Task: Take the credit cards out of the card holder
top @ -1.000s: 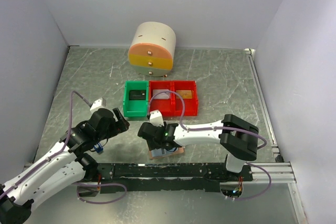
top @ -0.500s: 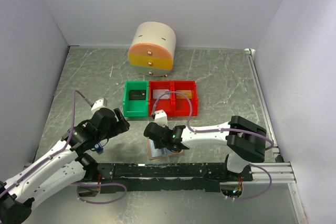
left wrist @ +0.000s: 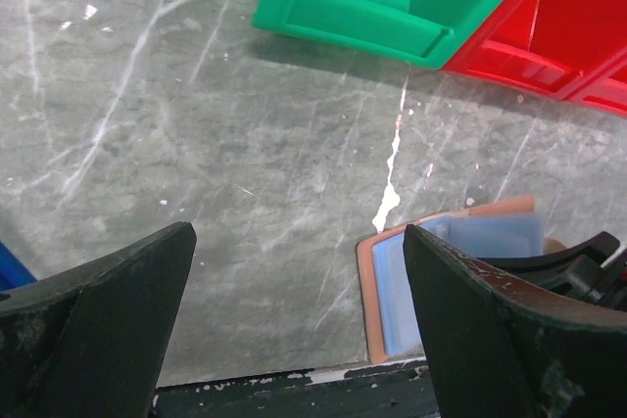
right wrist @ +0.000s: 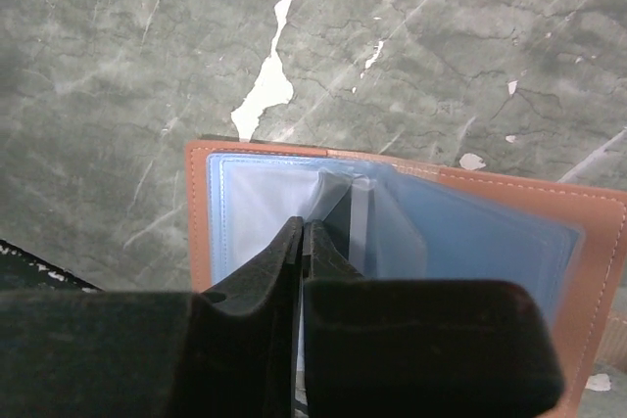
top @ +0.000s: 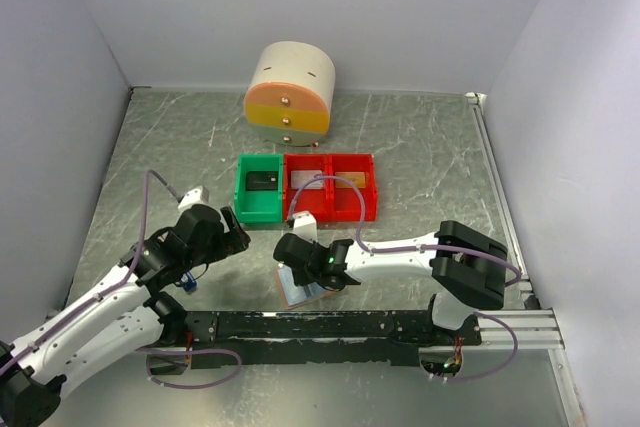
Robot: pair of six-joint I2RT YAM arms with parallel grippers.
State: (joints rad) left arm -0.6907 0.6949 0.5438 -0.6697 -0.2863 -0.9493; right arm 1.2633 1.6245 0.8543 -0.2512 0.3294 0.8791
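The tan card holder [top: 297,292] lies open on the grey table by the near rail, its pale blue pockets up [right wrist: 490,232]. My right gripper [right wrist: 302,225] is over it, jaws pressed together on the raised edge of a see-through plastic pocket. From above, the right gripper [top: 322,272] covers most of the holder. My left gripper [top: 235,232] hovers to the left, open and holding nothing. In its own view the left gripper [left wrist: 299,232] frames bare table, with the holder's corner [left wrist: 368,281] by its right finger.
A green bin [top: 258,197] and two joined red bins [top: 332,189] with small things inside stand behind the holder. A round cream and orange drawer unit [top: 290,92] sits at the back. A small blue gadget [top: 187,284] lies under the left arm. The black rail [top: 330,325] borders the near edge.
The right gripper's jaws have gone from open to shut over the holder's pockets. The holder has shifted and turned a little. The left arm has crept slightly towards the holder.
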